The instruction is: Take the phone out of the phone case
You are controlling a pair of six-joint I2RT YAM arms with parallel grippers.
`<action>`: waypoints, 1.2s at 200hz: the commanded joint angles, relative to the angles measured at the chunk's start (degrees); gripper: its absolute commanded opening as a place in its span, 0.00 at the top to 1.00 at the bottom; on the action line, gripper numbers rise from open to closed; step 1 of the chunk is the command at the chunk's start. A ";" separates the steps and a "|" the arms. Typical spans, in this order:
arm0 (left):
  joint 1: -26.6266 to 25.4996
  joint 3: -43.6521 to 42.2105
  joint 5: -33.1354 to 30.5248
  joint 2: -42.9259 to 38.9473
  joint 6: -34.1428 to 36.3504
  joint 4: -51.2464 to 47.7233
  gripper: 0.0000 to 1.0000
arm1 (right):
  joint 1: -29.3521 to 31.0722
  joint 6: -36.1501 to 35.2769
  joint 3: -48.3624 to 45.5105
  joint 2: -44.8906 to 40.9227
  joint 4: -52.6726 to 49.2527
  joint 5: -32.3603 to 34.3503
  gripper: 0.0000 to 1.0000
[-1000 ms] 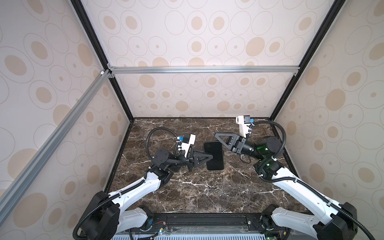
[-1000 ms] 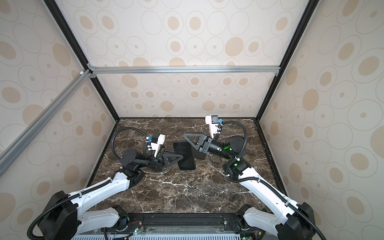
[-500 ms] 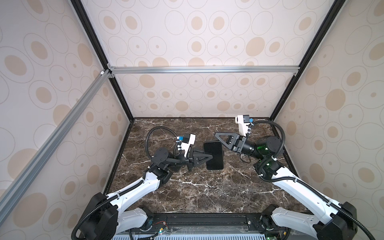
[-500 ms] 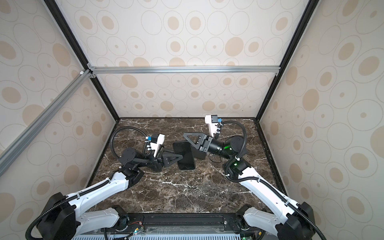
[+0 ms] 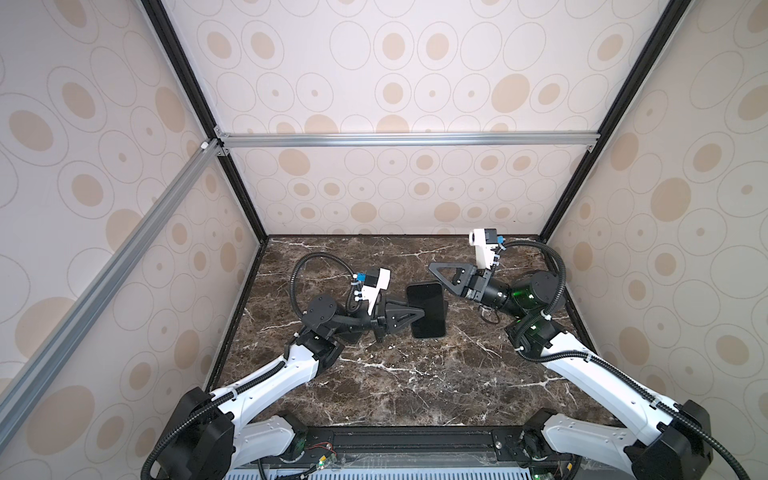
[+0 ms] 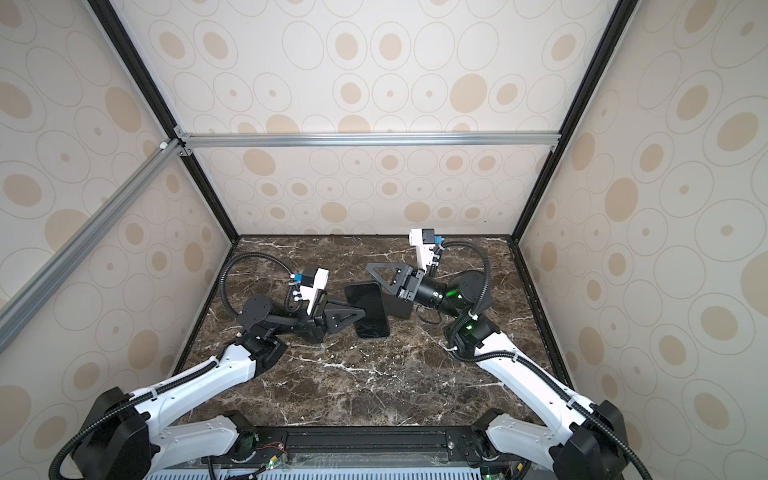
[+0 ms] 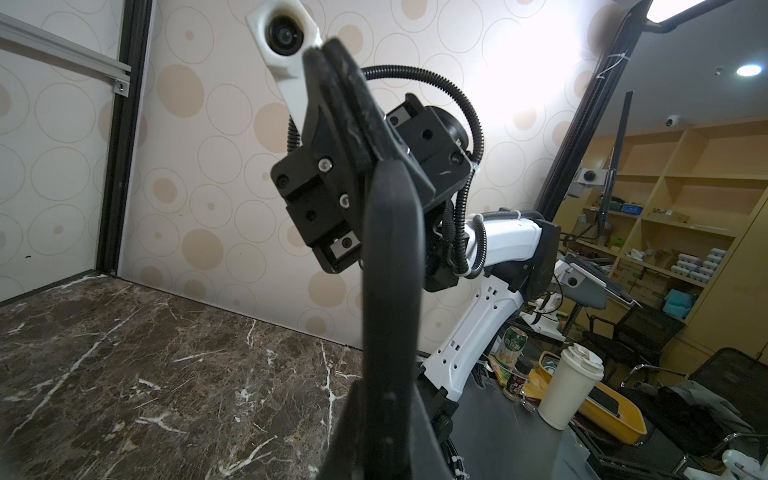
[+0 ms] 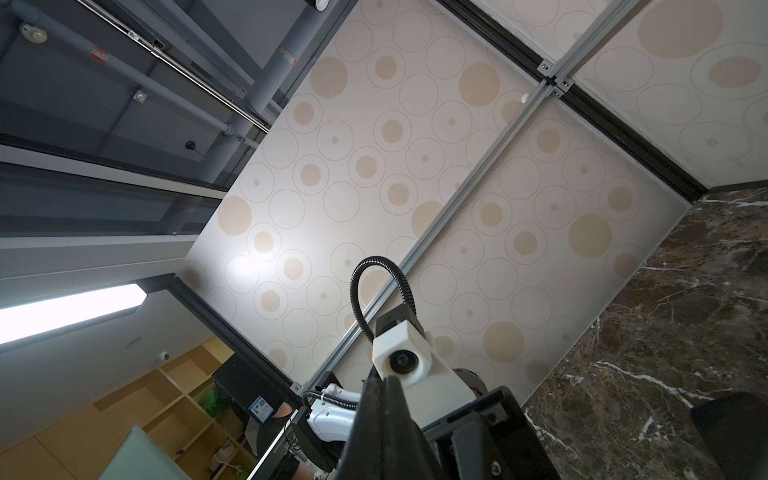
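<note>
Top views both show the left gripper (image 5: 415, 314) pinching one long edge of the black phone (image 5: 428, 309), held raised above the worktop's (image 5: 415, 386) middle. The right gripper (image 5: 434, 266), pressed together and holding nothing, hangs beside the phone's far end.

The phone (image 5: 428, 307) at the left fingers (image 5: 398, 318) looked glossy, smooth and black. The fingers themselves were matt black plastic. Beneath them the table (image 5: 415, 386) was polished brown marble, white-veined.

The phone (image 5: 428, 309) sits between the left claw (image 5: 415, 312) and the right claw (image 5: 434, 266).
</note>
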 commanded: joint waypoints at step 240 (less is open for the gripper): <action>-0.67 3.05 -2.39 -1.37 0.94 6.55 1.00 | 1.19 -10.41 1.82 -3.21 0.02 -4.09 0.72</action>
